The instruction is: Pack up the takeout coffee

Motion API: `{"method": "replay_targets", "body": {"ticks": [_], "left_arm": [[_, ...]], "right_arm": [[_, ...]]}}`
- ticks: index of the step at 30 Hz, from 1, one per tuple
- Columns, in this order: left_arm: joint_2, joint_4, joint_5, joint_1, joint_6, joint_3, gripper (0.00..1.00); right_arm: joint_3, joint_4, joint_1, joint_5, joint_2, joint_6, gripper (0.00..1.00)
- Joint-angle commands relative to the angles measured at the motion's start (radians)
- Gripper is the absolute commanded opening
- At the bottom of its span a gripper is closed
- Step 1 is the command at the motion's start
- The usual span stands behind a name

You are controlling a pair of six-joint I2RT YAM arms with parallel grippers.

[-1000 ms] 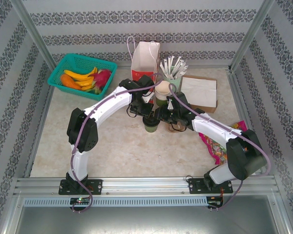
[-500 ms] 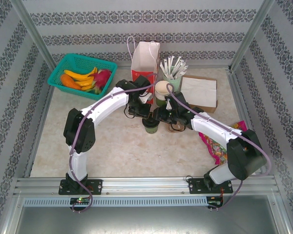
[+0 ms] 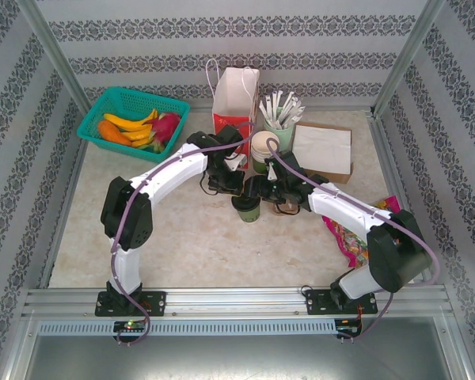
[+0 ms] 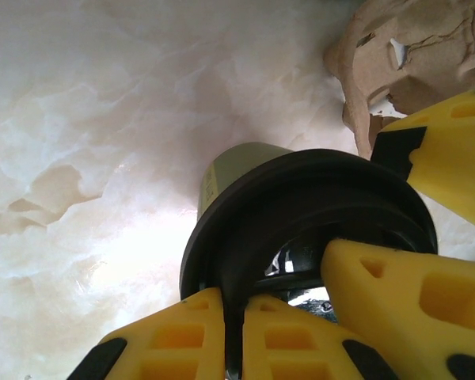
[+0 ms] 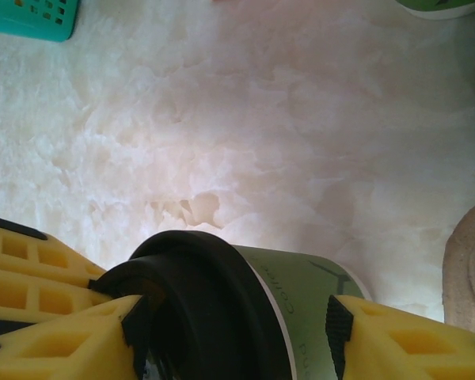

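The takeout coffee [image 3: 246, 209] stands upright on the marble table, a green paper cup [image 5: 313, 289] under a black lid [image 4: 301, 190]. My left gripper [image 3: 234, 187] reaches it from the far left. In the left wrist view that gripper [image 4: 231, 305] is shut, pinching the lid's rim between its yellow fingers. My right gripper [image 3: 257, 192] comes in from the right. In the right wrist view it [image 5: 233, 317] is open, one finger by the lid and the other beside the cup's green wall.
A red and white paper bag [image 3: 236, 99] stands at the back. Beside it are a mint holder of white sticks [image 3: 279, 120], cream stacked cups [image 3: 263, 147] and napkins on a brown box [image 3: 323, 147]. A teal fruit basket [image 3: 134, 119] is back left. A pulp cup carrier [image 4: 412, 47] lies right of the cup.
My right gripper's jaws have spread apart around the cup. The left gripper has kept its pinch on the lid's rim, and its arm has shifted slightly.
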Motion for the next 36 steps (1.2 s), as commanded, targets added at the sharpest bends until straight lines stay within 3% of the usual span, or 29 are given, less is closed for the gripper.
{"method": "replay_targets", "body": {"ticks": [1, 13, 31, 36], "left_arm": [[-0.065, 0.035, -0.009, 0.005, -0.026, -0.013, 0.1], [-0.079, 0.046, -0.006, -0.004, -0.016, -0.032, 0.15], [-0.123, 0.081, 0.031, 0.006, -0.032, -0.06, 0.19], [-0.171, 0.093, -0.028, 0.03, -0.064, -0.069, 0.25]], "right_arm": [[-0.038, -0.017, 0.015, 0.006, -0.029, -0.022, 0.65], [-0.087, 0.006, 0.033, -0.029, -0.068, -0.059, 0.74], [-0.092, -0.01, 0.041, -0.012, -0.059, -0.062, 0.75], [-0.062, -0.024, 0.041, -0.015, -0.058, -0.064, 0.76]]}}
